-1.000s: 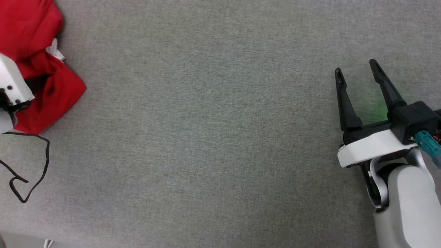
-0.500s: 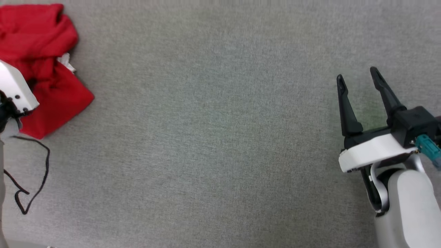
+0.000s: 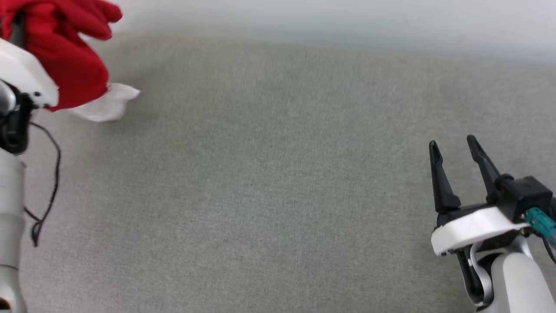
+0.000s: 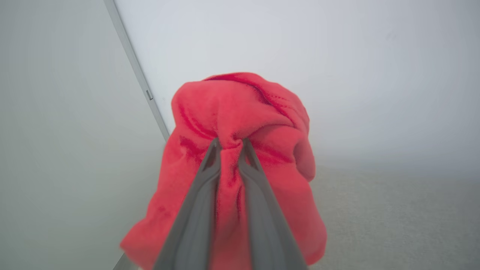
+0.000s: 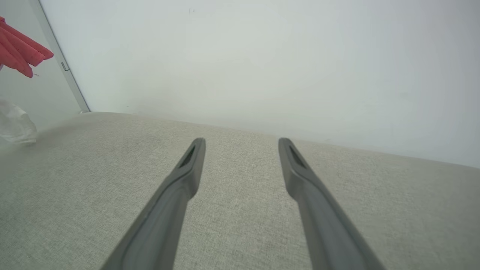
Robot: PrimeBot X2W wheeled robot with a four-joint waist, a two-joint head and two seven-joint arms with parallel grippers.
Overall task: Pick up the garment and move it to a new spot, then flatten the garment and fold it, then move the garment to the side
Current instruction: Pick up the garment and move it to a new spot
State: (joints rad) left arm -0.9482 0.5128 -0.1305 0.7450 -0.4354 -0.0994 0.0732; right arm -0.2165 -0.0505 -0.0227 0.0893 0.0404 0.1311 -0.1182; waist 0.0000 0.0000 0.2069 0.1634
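Note:
The garment (image 3: 69,56), bright red, hangs bunched at the top left of the head view, with a white part (image 3: 108,102) trailing down to the grey surface. In the left wrist view my left gripper (image 4: 228,144) is shut on a pinched fold of the garment (image 4: 240,108), which drapes over both fingers. My left arm's white wrist (image 3: 24,76) sits just under the cloth. My right gripper (image 3: 452,143) stands open over the surface at the lower right, far from the garment, with nothing between its fingers (image 5: 187,176). The right wrist view catches the red garment (image 5: 18,48) at its far left.
A wide grey fabric surface (image 3: 269,187) runs to a pale wall (image 3: 347,21) at the back. A loose black cable (image 3: 52,174) hangs beside my left arm. A thin grey strip (image 4: 135,71) runs along the wall's corner.
My left gripper has shut on the garment and lifted it off the surface; its white part now dangles. The head view has tilted up, so the wall shows. The right gripper stays open.

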